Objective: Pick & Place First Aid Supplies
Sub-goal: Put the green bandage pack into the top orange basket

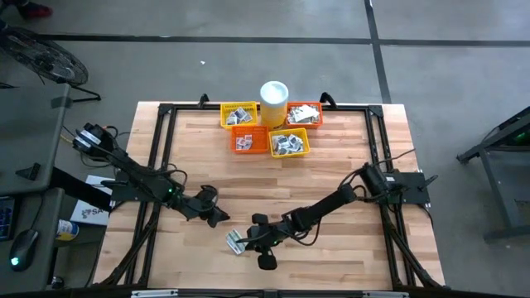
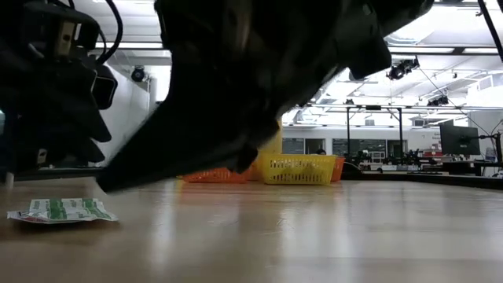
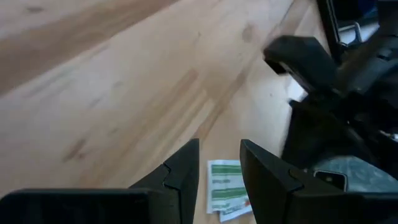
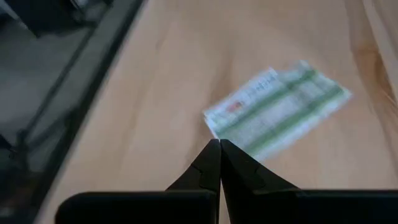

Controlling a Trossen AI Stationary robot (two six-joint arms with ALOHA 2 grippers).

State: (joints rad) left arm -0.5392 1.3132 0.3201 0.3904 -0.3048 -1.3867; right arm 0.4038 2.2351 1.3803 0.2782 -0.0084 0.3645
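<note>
Right tool [image 4: 219,149] has its two dark fingers pinched completely together with nothing between them, tips just short of a flat green-and-white printed packet [image 4: 278,109] lying on the bare wood. From above, that same packet [image 1: 238,242] sits near the front edge of the counter [image 1: 348,165], just beside the right tool [image 1: 263,248], which hangs low over the boards. The left tool [image 3: 219,163] is a bit farther back on the other side, fingers parted to a narrow gap and gripping nothing, with the packet [image 3: 227,194] showing between them on the wood. The counter is pale butcher-block planks, smooth and slightly glossy at table height, where the packet [image 2: 63,211] lies flat with a crinkly edge. Way at the back edge there's a cluster of small mesh baskets: two yellow [image 1: 238,115] [image 1: 288,142] and two orange [image 1: 249,139] [image 1: 305,114], all holding little white and grey sachets, with a yellow cylindrical container with a white lid standing between them. Loads of open wood between the baskets and the arms, and a black frame [image 1: 166,124] runs around the sides.
</note>
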